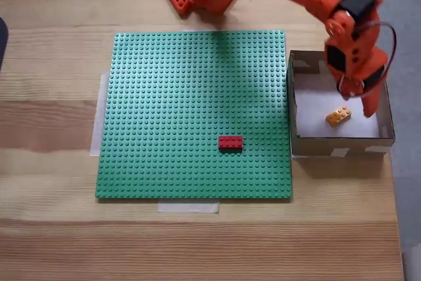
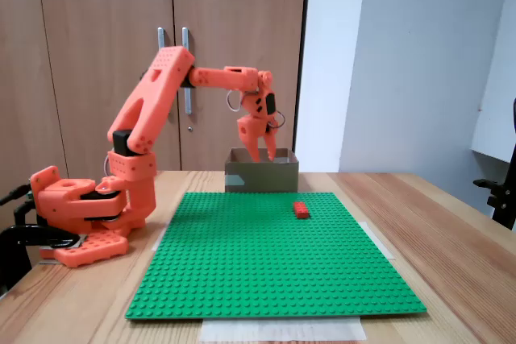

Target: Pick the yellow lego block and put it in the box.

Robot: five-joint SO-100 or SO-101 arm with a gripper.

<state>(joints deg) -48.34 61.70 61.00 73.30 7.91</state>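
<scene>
Yellow lego block (image 1: 338, 116) lies in the box (image 1: 342, 143); end effector (image 1: 355, 99) above, released.

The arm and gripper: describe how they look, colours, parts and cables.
The arm is built of bright orange plastic segments, blocky and rounded at the joints, with black motor blocks set into them. Its wide orange base has a perforated foot plate. The gripper is orange too, with two tapered fingers. A thin cable loops out beside the wrist.

The box (image 1: 342, 143) walls ring the gripper (image 1: 358, 100) and yellow lego block (image 1: 338, 116), leaving the top open.
</scene>
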